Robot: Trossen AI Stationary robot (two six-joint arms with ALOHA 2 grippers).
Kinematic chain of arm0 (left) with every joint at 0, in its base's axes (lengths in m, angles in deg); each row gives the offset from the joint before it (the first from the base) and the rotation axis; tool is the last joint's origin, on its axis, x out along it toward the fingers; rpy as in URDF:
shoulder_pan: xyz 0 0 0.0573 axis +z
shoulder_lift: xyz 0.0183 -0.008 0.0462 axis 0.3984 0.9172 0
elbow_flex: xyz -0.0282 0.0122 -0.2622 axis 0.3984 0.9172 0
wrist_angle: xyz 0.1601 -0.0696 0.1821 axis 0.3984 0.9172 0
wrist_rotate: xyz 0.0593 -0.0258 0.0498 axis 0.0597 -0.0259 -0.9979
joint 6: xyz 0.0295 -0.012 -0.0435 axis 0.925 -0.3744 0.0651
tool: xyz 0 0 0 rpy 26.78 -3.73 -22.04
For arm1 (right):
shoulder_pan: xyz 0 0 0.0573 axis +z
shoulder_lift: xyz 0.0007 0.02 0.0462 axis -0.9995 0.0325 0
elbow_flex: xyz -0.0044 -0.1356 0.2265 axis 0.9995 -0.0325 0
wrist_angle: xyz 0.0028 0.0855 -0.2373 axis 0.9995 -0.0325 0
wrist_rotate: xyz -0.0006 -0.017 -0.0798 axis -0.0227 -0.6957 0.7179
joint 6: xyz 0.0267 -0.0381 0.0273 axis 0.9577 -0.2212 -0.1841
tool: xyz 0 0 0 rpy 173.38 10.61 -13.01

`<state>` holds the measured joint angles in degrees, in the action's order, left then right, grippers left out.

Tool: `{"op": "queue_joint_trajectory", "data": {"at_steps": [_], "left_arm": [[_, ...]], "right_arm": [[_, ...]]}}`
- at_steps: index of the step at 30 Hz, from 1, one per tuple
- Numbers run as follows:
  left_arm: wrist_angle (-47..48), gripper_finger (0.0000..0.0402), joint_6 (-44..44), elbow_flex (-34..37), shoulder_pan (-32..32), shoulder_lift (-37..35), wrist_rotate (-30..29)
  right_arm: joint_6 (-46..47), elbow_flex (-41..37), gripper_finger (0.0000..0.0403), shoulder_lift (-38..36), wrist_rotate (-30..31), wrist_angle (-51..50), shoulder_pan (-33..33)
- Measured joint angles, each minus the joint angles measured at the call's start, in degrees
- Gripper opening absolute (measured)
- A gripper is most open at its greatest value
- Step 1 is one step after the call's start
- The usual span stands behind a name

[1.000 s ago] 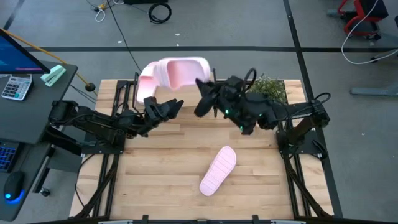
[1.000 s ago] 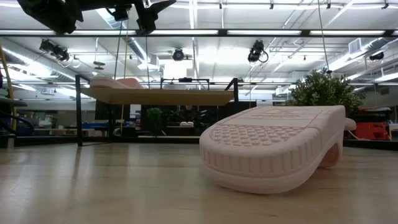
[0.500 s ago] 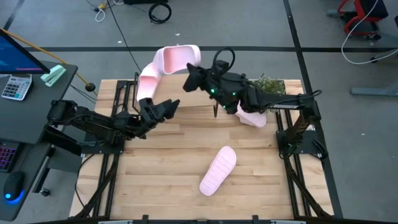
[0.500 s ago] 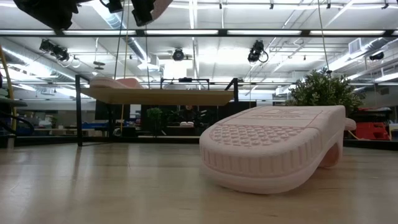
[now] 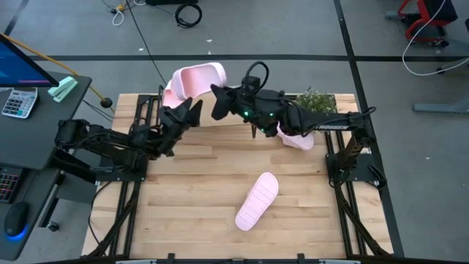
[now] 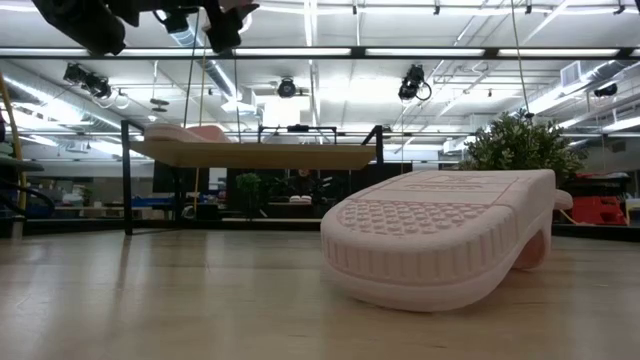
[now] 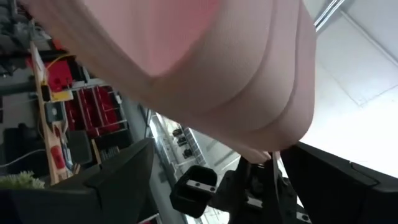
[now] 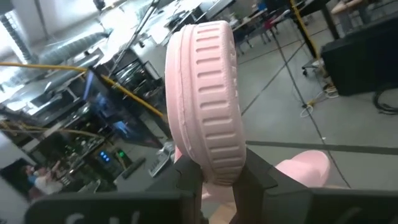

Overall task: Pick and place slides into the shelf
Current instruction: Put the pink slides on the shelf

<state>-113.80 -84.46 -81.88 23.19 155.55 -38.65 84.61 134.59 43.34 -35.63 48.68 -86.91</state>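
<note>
My right gripper (image 5: 218, 103) is shut on a pale pink slide (image 5: 194, 77), held high over the far left of the table, above the shelf (image 6: 250, 155). My left gripper (image 5: 187, 111) is open just below and beside that slide, whose pink underside fills the left wrist view (image 7: 205, 68). A second slide (image 6: 185, 132) lies on the shelf's plank top, and also shows in the high view (image 5: 167, 94). A third (image 5: 258, 199) lies sole up on the table. A fourth (image 5: 297, 138) lies by the plant. My right gripper pinches the slide's ribbed sole edge (image 8: 208, 149) between its two fingers (image 8: 186, 177), at the end toward the table's right. The fingers come level from the right. The slide stands on edge, lifted clear of shelf and table.
A potted plant (image 5: 316, 103) stands at the far right corner, beside the fourth slide. The sole-up slide fills the low view's right half (image 6: 440, 235). A desk with a keyboard and calculator (image 5: 18, 103) stands left of the table.
My right gripper has carried the slide toward the table's left edge, staying high over the far edge, and the slide has turned with it. My left gripper has risen toward the far edge, up to the slide. The slide by the plant has come into view.
</note>
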Motion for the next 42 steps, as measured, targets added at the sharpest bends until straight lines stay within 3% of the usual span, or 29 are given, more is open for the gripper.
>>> {"op": "queue_joint_trajectory", "data": {"at_steps": [19, 24, 33, 37, 42], "left_arm": [[-0.57, 0.0344, -2.09, 0.02, 6.46, 0.02, 0.00], [-0.44, 0.0300, -0.33, 0.04, 6.51, 0.04, -0.40], [-0.74, 0.0184, 1.25, 0.02, 6.43, 0.07, -0.65], [-0.94, 0.0150, 1.49, -0.03, 6.44, 0.00, -1.02], [-0.93, 0.0142, 2.53, -0.07, 6.54, -0.02, -1.69]], "right_arm": [[0.48, 0.02, 0.0060, 0.00, -10.89, -2.69, -0.16], [1.25, 0.02, 0.0060, -0.01, -12.67, -2.93, -0.15], [1.29, 0.02, 0.0060, -0.02, -14.06, -3.51, -0.10], [0.79, 0.02, 0.0115, 0.00, -14.75, -4.47, 0.02], [-0.50, 0.02, 0.0202, -0.41, -15.60, -6.22, 0.28]]}}
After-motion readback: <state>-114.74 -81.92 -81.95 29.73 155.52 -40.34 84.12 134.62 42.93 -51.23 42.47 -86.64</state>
